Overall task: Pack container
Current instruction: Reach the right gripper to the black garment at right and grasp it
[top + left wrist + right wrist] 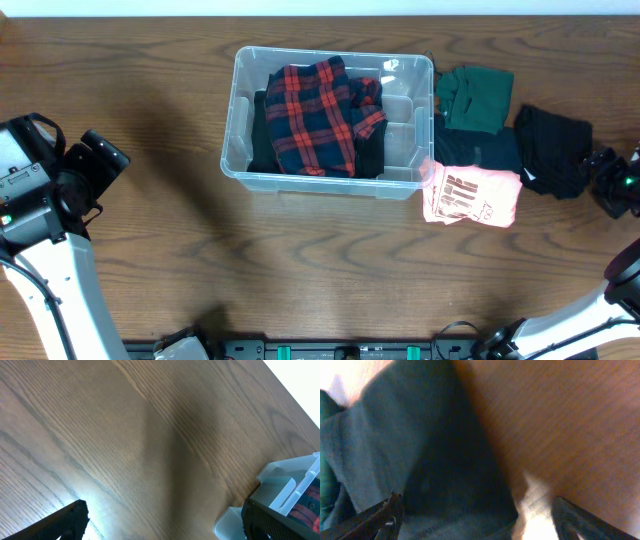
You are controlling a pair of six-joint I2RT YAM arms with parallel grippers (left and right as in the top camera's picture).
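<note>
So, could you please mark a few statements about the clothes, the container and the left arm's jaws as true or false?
1. A red and black plaid garment lies inside the container. True.
2. The pink shirt is packed in the container. False: it lies on the table, outside, by the container's front corner on the right arm's side.
3. The green garment lies outside the container, on the right arm's side. True.
4. The left jaws are shut on a piece of clothing. False: they stand open over bare wood and hold nothing.
</note>
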